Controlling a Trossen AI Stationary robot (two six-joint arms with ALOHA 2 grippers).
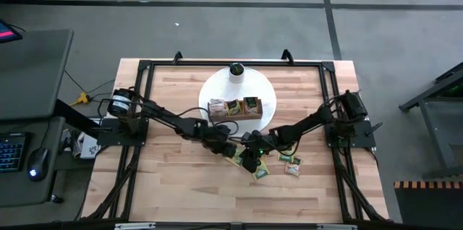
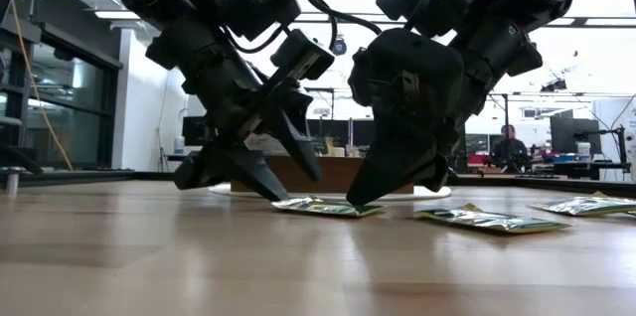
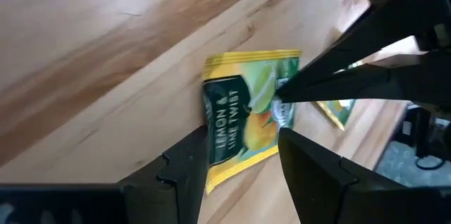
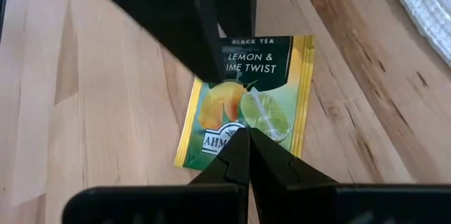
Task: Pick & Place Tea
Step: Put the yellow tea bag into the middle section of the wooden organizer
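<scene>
A tea sachet [image 3: 243, 115], yellow-edged with a green face reading "Lemon & Lime Twist", lies flat on the wooden table near its middle [image 2: 328, 208]. My left gripper [image 3: 243, 138] comes from the table's left, slanting down. It is open, one finger along each long edge of the sachet's near end. My right gripper [image 4: 239, 136] comes from the table's right and is shut, its tips on the sachet's face. In the high view both grippers meet over the sachet [image 1: 235, 160]. My left gripper has a finger [image 3: 190, 160] against one long edge of the sachet and the other finger over the opposite edge; whether they touch it I cannot tell. My right gripper has its shut fingertips [image 3: 282, 96] at the brand-logo end of the sachet's printed face [image 4: 232, 122], slanting down from the table's right. The sachet lies flat on the table under them.
More sachets lie to the right [image 1: 289, 160] [image 1: 293, 170] and toward the near edge [image 1: 259, 173]. Behind the grippers a brown wooden tray [image 1: 235, 116] rests on a white round mat [image 1: 268, 92], with a white cylinder [image 1: 236, 69] at its far rim. A person [image 2: 510, 147] is in the room beyond.
</scene>
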